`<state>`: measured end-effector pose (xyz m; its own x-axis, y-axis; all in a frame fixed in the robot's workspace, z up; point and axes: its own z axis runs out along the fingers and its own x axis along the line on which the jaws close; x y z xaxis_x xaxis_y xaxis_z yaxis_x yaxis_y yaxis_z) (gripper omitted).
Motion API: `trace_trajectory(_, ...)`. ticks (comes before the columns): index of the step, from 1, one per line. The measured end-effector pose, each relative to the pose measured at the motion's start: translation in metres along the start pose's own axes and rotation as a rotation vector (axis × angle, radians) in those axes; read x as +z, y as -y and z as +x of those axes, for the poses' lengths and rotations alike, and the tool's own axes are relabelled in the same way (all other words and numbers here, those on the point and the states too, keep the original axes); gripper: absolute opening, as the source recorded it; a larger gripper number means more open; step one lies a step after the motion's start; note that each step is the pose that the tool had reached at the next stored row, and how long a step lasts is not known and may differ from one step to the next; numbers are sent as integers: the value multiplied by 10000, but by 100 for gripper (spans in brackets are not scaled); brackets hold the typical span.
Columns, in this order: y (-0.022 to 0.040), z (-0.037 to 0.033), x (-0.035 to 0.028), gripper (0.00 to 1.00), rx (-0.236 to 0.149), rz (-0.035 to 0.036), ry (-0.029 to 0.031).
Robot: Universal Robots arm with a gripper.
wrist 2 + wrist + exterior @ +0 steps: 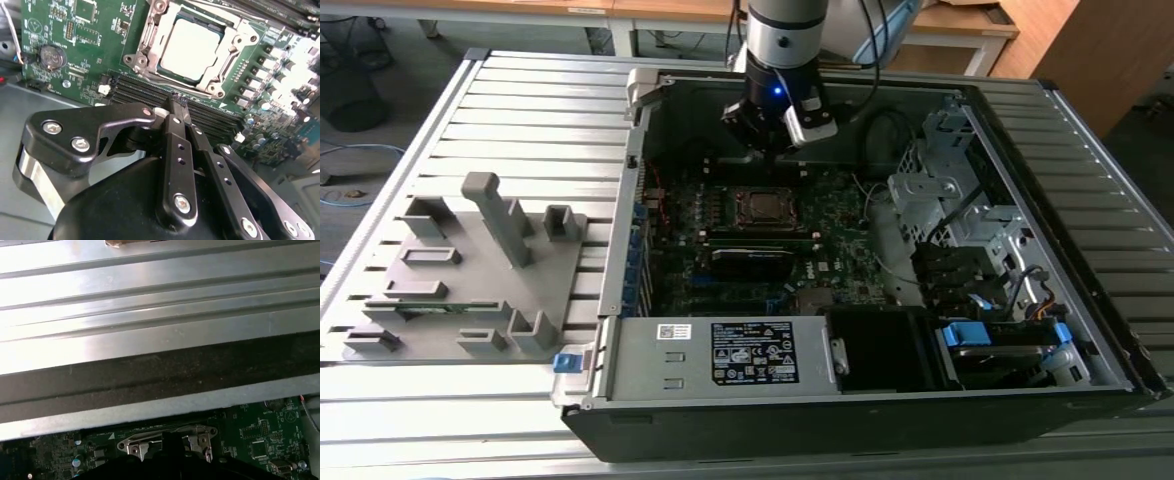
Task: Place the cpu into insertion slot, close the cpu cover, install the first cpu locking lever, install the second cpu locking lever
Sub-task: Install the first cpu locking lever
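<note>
The cpu [192,47] lies flat in the insertion slot [765,207] on the green motherboard, its pale metal top showing. The silver cpu cover [150,35] lies down around it, the chip visible through its square window. The locking lever on the gripper's side lies down along the socket's frame; how the far one stands I cannot tell. My gripper [177,100] hovers above the board just beside the socket, its black fingers [175,145] pressed together and holding nothing. In the exterior view the gripper [767,148] hangs over the far side of the socket, inside the open computer case. The socket's metal frame [165,442] also shows in the first wrist view.
Long black memory slots [150,92] run between gripper and socket. A coin battery [52,56] sits on the board. The case wall [160,375] stands close behind. A drive cage [961,200] and power supply [734,355] crowd the case. A grey fixture tray [467,270] lies at the exterior view's left.
</note>
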<state>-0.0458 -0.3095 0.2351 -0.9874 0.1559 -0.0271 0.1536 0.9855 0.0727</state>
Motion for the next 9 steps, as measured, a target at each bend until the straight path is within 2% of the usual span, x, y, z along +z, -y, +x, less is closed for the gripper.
trace_trajectory(2,1,0,1,10,-185,13,-11)
trace_trajectory(6,14,-3,1,10,-264,85,-5)
trace_trajectory(9,26,-3,0,10,-271,212,12)
